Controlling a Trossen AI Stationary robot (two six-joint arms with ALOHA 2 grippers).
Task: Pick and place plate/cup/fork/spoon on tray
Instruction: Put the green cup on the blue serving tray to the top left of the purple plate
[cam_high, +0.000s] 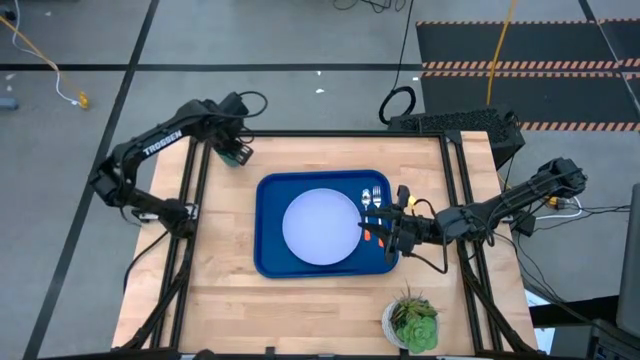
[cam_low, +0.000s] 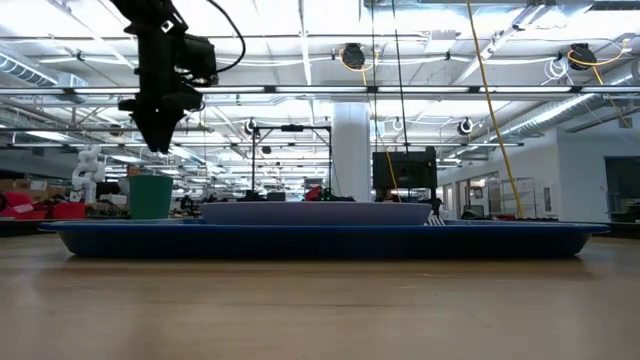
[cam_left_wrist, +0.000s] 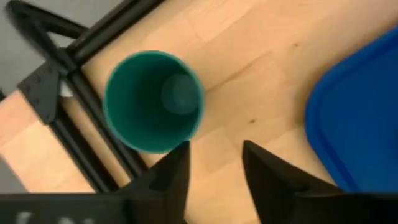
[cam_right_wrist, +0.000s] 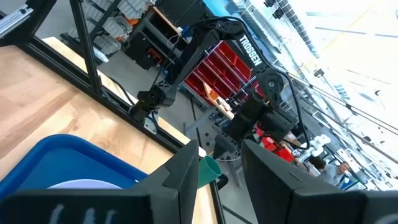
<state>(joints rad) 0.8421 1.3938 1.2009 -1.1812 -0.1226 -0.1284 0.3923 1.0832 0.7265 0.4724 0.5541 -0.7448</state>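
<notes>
Cup (cam_left_wrist: 153, 101) stands upright on the bare wood off the tray's (cam_high: 268, 262) far-left corner. Left gripper (cam_left_wrist: 214, 163) hovers above it, fingers spread, nothing held; its arm reads "TROSSEN". Plate (cam_high: 322, 227) lies centred in tray, fork (cam_high: 366, 198) and spoon (cam_high: 379, 194) beside it. Right gripper (cam_high: 397, 222) reaches over tray's right rim, fingers apart.

Light: bright, even, from ceiling strip lamps (cam_low: 300, 40) far overhead.
Shadows: soft and faint on the table (cam_high: 230, 290).
Glare: washed-out ceiling in right wrist view.
Blur: the cup (cam_left_wrist: 153, 101) slightly soft.
</notes>
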